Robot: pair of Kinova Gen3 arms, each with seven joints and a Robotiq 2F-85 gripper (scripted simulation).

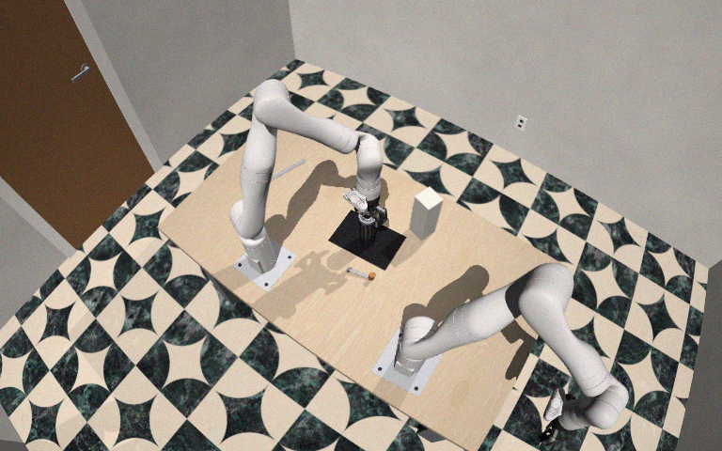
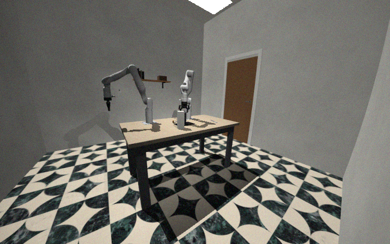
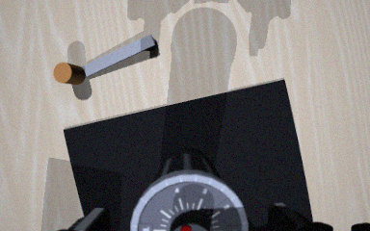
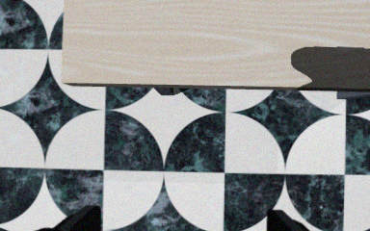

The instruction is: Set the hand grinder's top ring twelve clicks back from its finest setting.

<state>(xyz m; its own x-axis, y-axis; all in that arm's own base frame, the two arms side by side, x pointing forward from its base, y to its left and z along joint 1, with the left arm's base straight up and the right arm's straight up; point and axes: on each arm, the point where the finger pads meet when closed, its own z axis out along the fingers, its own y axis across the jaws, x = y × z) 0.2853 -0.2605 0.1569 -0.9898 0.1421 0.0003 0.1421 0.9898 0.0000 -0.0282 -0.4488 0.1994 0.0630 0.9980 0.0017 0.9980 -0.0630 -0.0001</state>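
Note:
The hand grinder, a dark ribbed cylinder [image 1: 367,232], stands upright on its black mat [image 1: 384,256] [image 3: 260,120]. Its top ring [image 3: 190,177] has a pale rim around a grey dial with white tick marks. A red spot [image 3: 186,228] shows near the dial's middle, at the lower picture edge; the lower part of the dial is cut off. My left gripper [image 1: 371,215] [image 3: 189,218] is open, pointing down over the grinder top, one finger on either side of the ring, with gaps visible. My right gripper [image 1: 548,433] [image 2: 108,108] [image 4: 184,222] is open and empty, beyond the table's end.
A crank handle with an orange-brown knob [image 1: 370,275] [image 3: 63,72] lies on the table beside the mat. A tall white block [image 1: 424,219] [image 2: 180,120] stands on the mat's other side. A thin grey bar [image 1: 289,168] lies near the left arm. The table edge [image 4: 193,87] shows below my right arm.

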